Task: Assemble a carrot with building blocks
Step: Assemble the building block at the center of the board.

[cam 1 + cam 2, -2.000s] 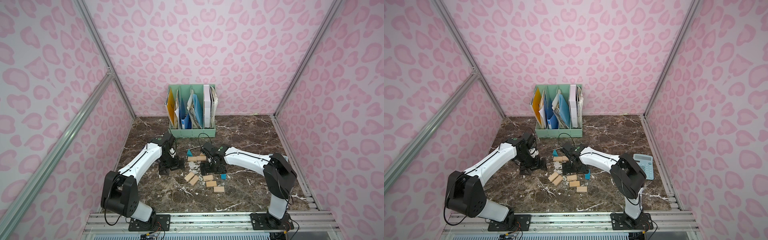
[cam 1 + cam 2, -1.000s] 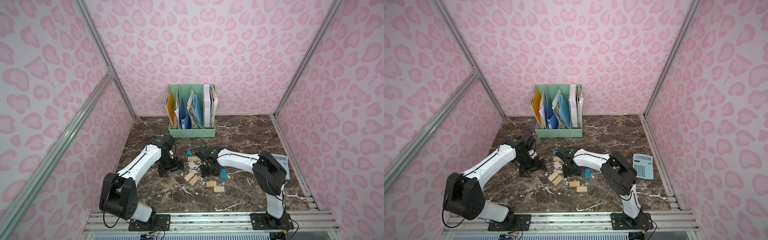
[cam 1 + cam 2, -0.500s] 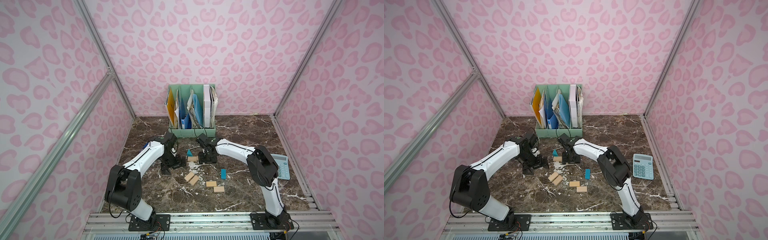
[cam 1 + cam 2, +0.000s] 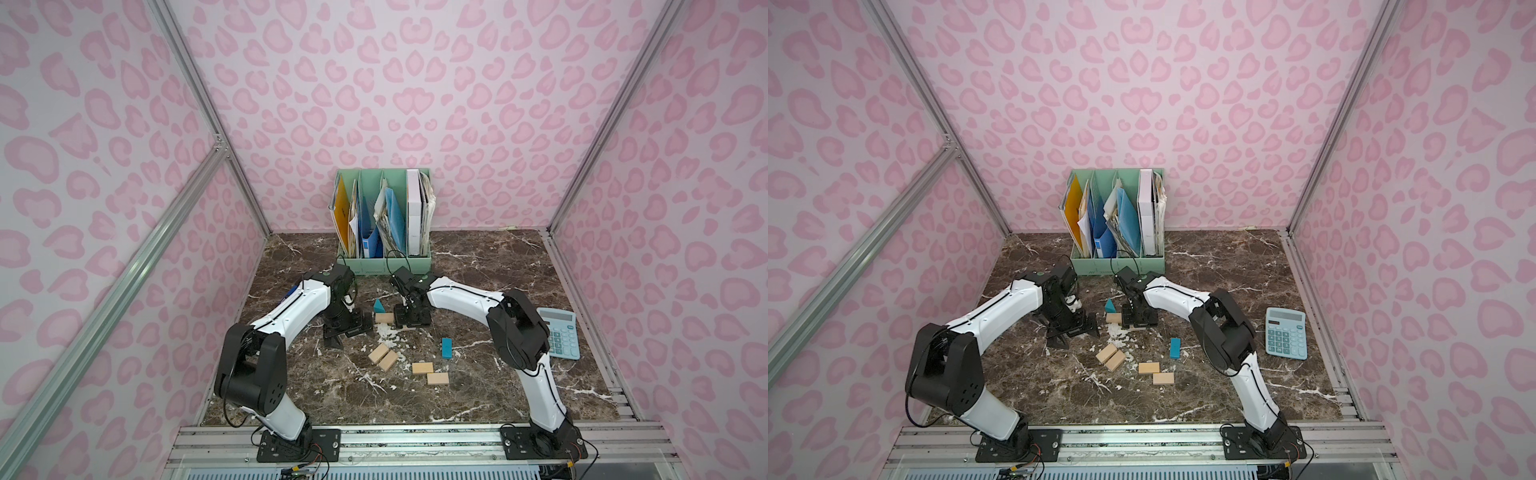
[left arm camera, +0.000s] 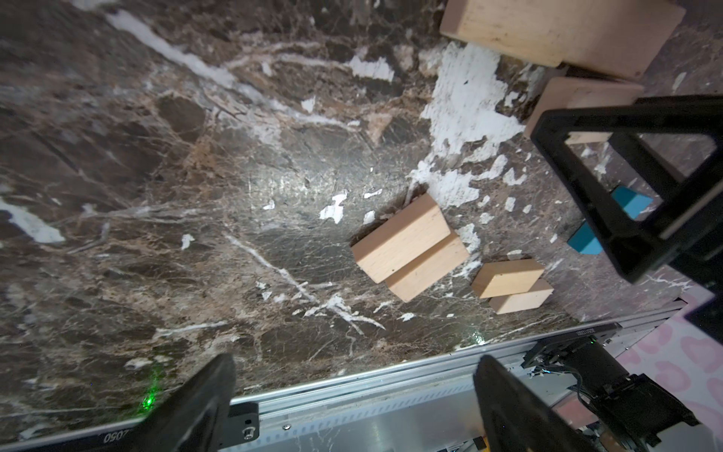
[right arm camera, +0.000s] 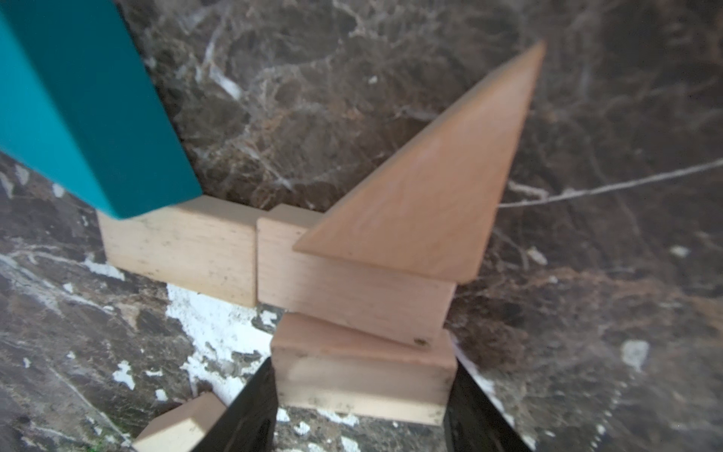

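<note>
We hold a tan block (image 6: 364,387) end to end in the right gripper (image 6: 362,371), its long axis parallel to the row (image 6: 180,250) just beside the tan triangle (image 6: 422,188); the left gripper (image 5: 356,368) gapes empty, farther from that triangle.

White characters that look like "050", with the start cut off, are showing on a black strip (image 5: 117,435) beside the silver metal rail (image 5: 352,395) at the table edge. The key markings on the pale blue calculator (image 4: 559,334) are appearing too small to read.
</note>
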### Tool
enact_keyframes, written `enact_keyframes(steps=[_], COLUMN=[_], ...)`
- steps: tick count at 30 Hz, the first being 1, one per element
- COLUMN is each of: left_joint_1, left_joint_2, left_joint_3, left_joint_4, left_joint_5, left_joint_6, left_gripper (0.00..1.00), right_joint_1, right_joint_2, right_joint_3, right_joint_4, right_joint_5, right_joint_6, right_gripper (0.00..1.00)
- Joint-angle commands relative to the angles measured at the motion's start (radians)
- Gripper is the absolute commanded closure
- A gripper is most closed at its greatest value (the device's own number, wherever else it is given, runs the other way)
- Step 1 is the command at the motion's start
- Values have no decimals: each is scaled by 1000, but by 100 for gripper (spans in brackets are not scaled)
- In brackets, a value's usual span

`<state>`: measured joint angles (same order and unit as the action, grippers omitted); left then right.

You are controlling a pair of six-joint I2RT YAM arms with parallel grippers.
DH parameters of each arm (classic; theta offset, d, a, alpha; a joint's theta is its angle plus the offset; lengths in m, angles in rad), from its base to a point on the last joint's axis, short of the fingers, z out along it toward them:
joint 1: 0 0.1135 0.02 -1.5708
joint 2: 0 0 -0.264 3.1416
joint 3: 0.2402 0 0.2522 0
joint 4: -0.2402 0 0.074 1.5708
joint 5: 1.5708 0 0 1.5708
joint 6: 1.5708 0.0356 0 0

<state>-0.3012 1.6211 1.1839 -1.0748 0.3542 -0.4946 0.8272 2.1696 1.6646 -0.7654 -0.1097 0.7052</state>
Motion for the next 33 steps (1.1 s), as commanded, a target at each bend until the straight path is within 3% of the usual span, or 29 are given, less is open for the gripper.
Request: enact_keyframes(steps=[1,11,24,33], left_joint_1=[0,4,4,5], left_joint_2=[11,36,38,69], left_joint_3=[12,29,31,48], left_joint_4=[-15,-15,-18,-13], left_joint_5=[8,12,3,17], left_joint_6=[22,27,29,31], left_gripper=[3,3,4,6], right_joint_1=[2,0,3,6], right_joint_2=[5,29,18,-67], right_joint_3=[7,35,52,46], right_joint_4=[-9,-22,-38,-67], right_joint_5=[-5,-13,-12,3], right_joint_6=[0,-6,-1,10], right_gripper=[41,28,26,21])
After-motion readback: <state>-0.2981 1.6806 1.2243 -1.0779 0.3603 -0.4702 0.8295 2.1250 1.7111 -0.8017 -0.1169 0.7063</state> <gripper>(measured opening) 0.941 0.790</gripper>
